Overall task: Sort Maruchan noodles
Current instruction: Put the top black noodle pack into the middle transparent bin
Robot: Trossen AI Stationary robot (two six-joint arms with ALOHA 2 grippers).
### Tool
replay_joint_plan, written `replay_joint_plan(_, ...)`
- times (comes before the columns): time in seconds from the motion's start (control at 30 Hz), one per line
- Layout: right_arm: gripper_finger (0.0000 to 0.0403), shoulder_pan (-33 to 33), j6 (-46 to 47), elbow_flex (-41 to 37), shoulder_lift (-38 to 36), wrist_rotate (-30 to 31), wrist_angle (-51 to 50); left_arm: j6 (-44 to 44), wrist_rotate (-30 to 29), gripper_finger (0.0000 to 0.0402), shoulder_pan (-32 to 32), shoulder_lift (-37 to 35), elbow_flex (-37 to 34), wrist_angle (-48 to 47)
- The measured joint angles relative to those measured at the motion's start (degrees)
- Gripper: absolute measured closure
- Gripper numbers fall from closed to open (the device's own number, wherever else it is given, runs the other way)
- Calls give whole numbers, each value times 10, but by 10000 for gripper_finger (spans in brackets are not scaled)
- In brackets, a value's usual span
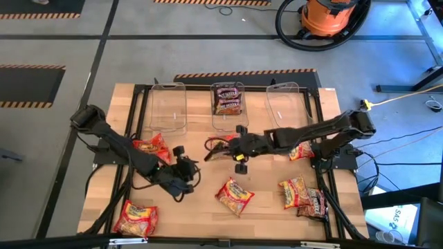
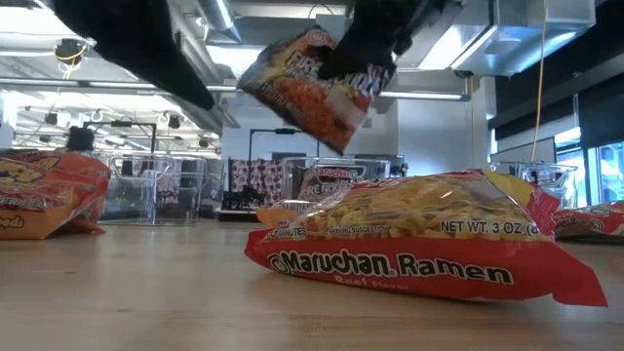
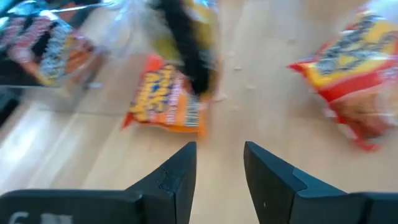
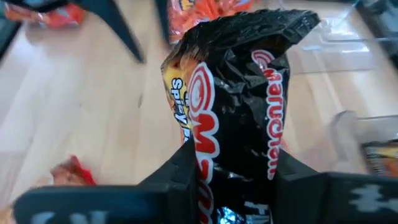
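My right gripper (image 4: 233, 186) is clamped on a black packet (image 4: 239, 93), lifted at centre frame. My left gripper (image 3: 217, 171) hangs empty, jaws apart. Two packets lie in the middle bin (image 1: 227, 104); several packets remain scattered across the lower table (image 1: 208, 214), leaving open wood between.

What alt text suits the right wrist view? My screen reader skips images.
The right claw grips a dark, crinkled Maruchan noodle packet above the wooden table, filling most of the picture. A clear bin lies beyond.
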Motion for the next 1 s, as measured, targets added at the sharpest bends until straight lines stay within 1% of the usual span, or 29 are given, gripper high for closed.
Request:
replay_joint_plan(0.1, 319, -19, -10, 53, -1, 24, -67, -5, 17, 274, -2, 5, -14, 23)
replay_joint_plan(0.17, 320, -38, -19, 89, -1, 43, -116, -7, 18, 274, -1, 5, -31, 48)
replay_joint_plan(0.23, 321, -62, -28, 123, -1, 48, -158, -17, 18, 274, -1, 5, -49, 86)
replay_joint_plan(0.33, 320, -107, -30, 156, -1, 46, -193, -18, 27, 274, -1, 5, -77, 141)
replay_joint_plan(0.4, 319, -141, -28, 165, -1, 29, -206, -18, 32, 274, -1, 5, -90, 172)
replay_joint_plan(0.57, 320, -226, -26, 167, 15, -62, -216, -18, 39, 274, -1, 5, -109, 199)
replay_joint_plan(0.73, 320, -278, -31, 166, 55, -122, -227, -18, 44, 274, -1, 5, -110, 201)
replay_joint_plan(0.87, 319, -298, -47, 166, 93, -136, -224, -17, 45, 274, -1, 5, -110, 202)
replay_joint_plan(1.0, 319, -309, -62, 166, 130, -126, -221, -17, 45, 274, -1, 5, -110, 202)
